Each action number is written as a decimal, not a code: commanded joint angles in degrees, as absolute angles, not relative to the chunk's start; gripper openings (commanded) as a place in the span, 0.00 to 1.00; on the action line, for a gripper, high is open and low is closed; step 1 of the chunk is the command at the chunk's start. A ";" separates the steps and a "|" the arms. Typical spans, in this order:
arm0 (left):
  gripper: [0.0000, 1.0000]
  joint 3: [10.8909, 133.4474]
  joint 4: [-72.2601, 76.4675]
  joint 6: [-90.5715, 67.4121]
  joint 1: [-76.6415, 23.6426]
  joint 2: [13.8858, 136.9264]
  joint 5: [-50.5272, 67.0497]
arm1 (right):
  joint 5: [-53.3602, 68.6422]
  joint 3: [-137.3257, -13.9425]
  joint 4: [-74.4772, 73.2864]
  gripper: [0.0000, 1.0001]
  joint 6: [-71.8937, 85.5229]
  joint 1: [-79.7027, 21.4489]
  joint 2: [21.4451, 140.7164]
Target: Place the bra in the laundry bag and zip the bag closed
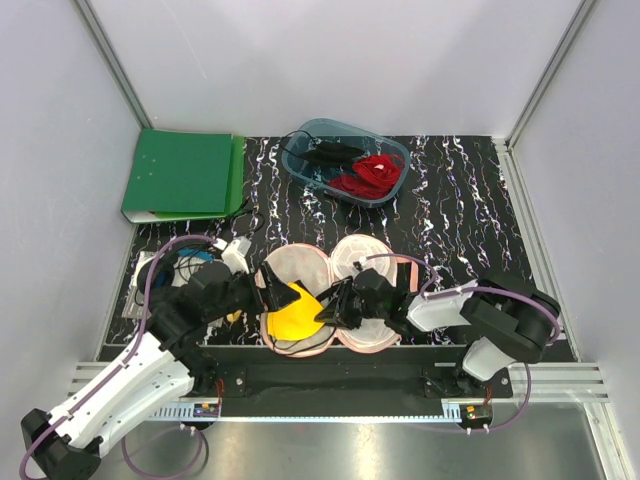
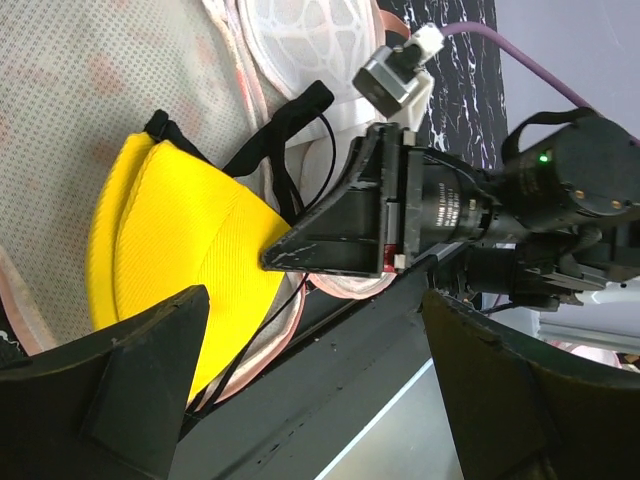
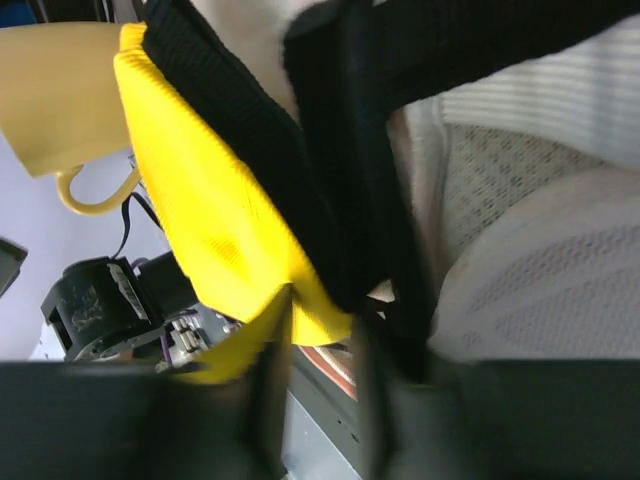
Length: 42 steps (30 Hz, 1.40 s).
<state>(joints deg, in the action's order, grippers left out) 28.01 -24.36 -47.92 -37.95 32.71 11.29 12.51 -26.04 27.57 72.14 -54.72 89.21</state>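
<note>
Now, bra (image 1: 290, 318): inside the laundry bag (image 1: 368, 258), ready for zipping.
Right fingers (image 2: 340, 235): closing on its edge.
Left fingers (image 2: 140, 380): apart, free.

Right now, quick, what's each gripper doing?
Left gripper: open, holding nothing.
Right gripper: closing on the yellow bra.

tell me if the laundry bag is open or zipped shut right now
Open. The laundry bag has its two round halves spread side by side, pale lining up. The bra lies on the left half, uncovered.
</note>
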 commanded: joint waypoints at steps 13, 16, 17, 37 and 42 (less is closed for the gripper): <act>0.91 37.70 -21.18 -30.95 -52.09 47.28 9.26 | 13.51 -32.96 7.12 0.00 68.64 -50.73 73.67; 0.92 38.76 -21.27 -27.79 -60.53 48.86 0.98 | 17.21 -33.92 5.89 0.00 68.21 -47.82 70.76; 0.92 39.37 -21.27 -27.34 -61.43 49.30 -1.90 | 18.10 -34.45 4.67 0.00 67.68 -47.46 70.40; 0.21 51.32 -25.04 -19.43 -65.13 64.78 -12.13 | 24.08 -37.18 -2.63 0.00 67.68 -45.09 55.29; 0.00 57.12 -29.44 -19.95 -63.46 63.37 -6.26 | 20.49 -37.79 -11.41 0.34 59.17 -42.28 49.32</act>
